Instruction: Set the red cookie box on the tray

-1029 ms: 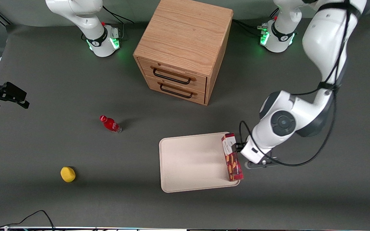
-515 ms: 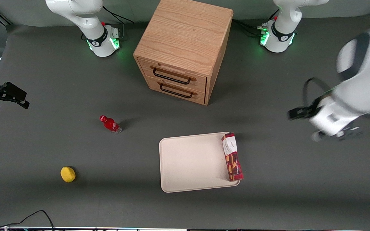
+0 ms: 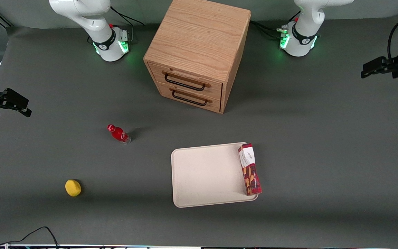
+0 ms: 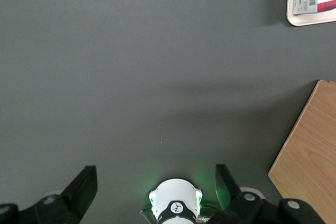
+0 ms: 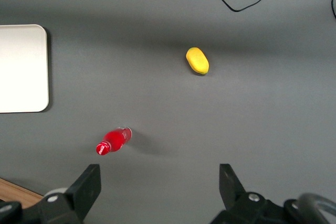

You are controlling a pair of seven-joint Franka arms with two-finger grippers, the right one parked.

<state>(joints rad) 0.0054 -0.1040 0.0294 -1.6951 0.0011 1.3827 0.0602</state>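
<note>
Only the front view shows the red cookie box (image 3: 249, 169) whole on the tray (image 3: 206, 174), well apart from the gripper (image 3: 365, 73), open and empty at the working arm's table edge.

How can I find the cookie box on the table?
Find the wooden drawer cabinet, then the big cream tray in front of it. The red cookie box lies along the tray's edge, toward the working arm's open, empty tool. It is slim, unlike the little red bottle.
</note>
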